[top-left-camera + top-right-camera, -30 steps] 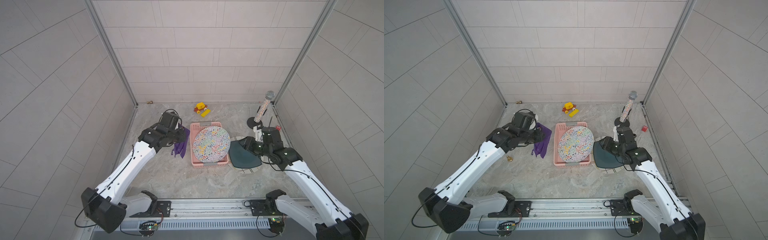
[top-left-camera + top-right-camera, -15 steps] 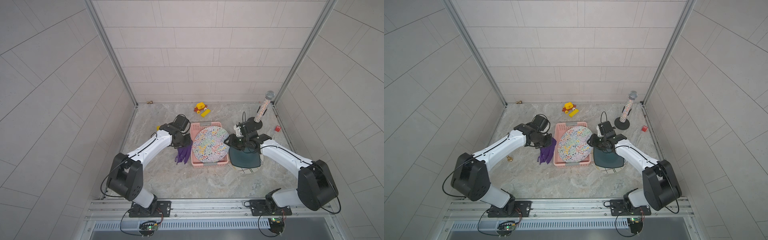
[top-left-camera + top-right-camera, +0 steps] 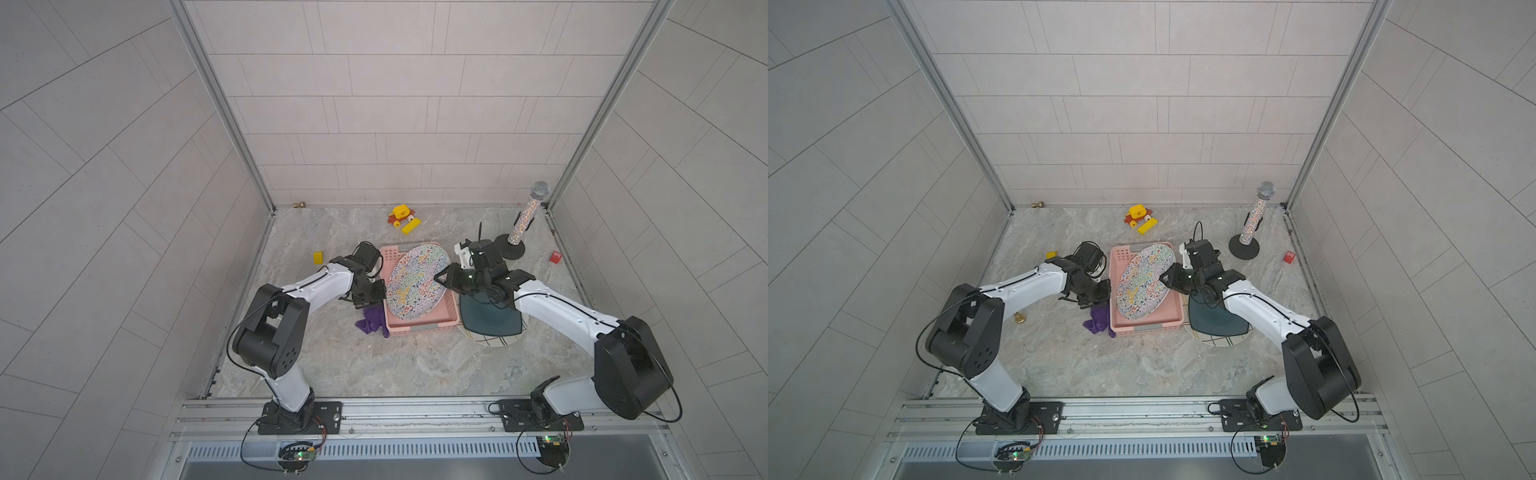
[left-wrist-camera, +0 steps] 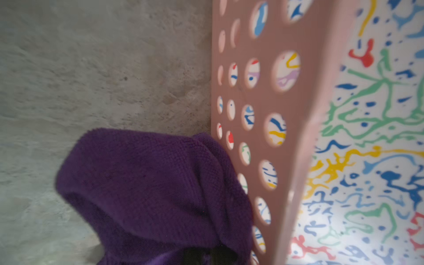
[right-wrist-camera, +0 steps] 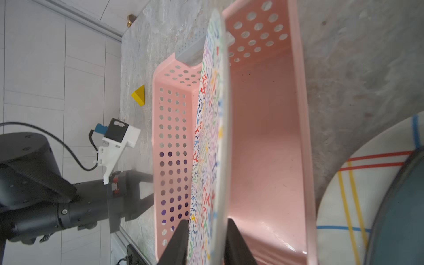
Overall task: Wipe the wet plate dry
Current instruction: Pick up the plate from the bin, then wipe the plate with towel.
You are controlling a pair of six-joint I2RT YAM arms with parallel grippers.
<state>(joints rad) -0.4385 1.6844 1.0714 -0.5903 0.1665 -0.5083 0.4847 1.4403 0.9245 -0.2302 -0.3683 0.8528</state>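
The plate (image 3: 417,282) is round with a many-coloured squiggle pattern and leans on edge in a pink basket (image 3: 419,326); both top views show it (image 3: 1144,282). My right gripper (image 3: 440,279) is at its right rim. In the right wrist view the gripper (image 5: 207,231) has one finger (image 5: 181,238) on the patterned face and one on the back, closing on the plate (image 5: 213,128). My left gripper (image 3: 368,301) hangs just outside the basket's left wall, shut on a purple cloth (image 3: 372,322). The cloth (image 4: 149,183) hides most of its fingers.
A dark teal square plate (image 3: 490,320) lies on a striped round plate (image 3: 492,344) right of the basket, under my right arm. A glittery microphone on a stand (image 3: 525,216), a yellow toy car (image 3: 401,214), a yellow block (image 3: 318,257) and a red block (image 3: 554,257) sit around.
My right gripper has come from over the teal plate to the patterned plate's rim and is closing on it. My left gripper has carried the purple cloth closer to the basket's left wall.
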